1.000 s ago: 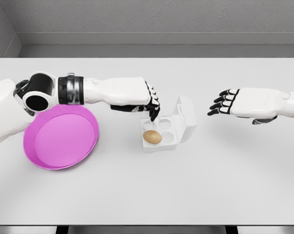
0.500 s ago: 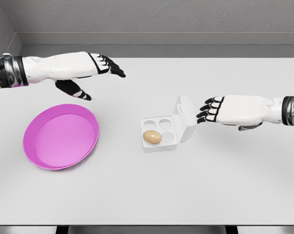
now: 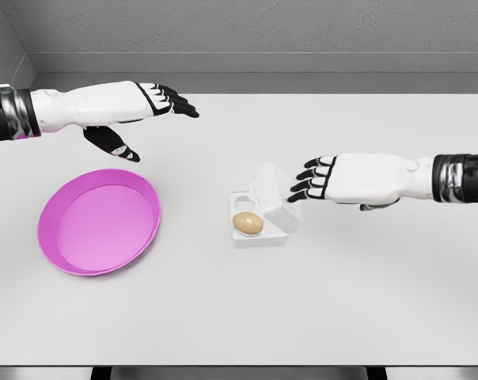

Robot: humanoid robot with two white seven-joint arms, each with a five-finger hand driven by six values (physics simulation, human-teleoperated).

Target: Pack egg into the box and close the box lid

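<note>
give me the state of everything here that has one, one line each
egg: seated in the front left cup of the box
box: holds one egg, not yet closed
lid: tilted partway over the tray, right hand's fingertips against it
plate: upright on the table, nothing in it
left hand: raised above the table behind the plate, fingers open, holding nothing
right hand: fingers extended, pushing on the lid

Matt white plastic box [image 3: 264, 212]

pink plate [image 3: 99, 221] sits on white table [image 3: 342, 301], left side, about midway between the front and back edges; grey wall [image 3: 302, 32] behind
</note>
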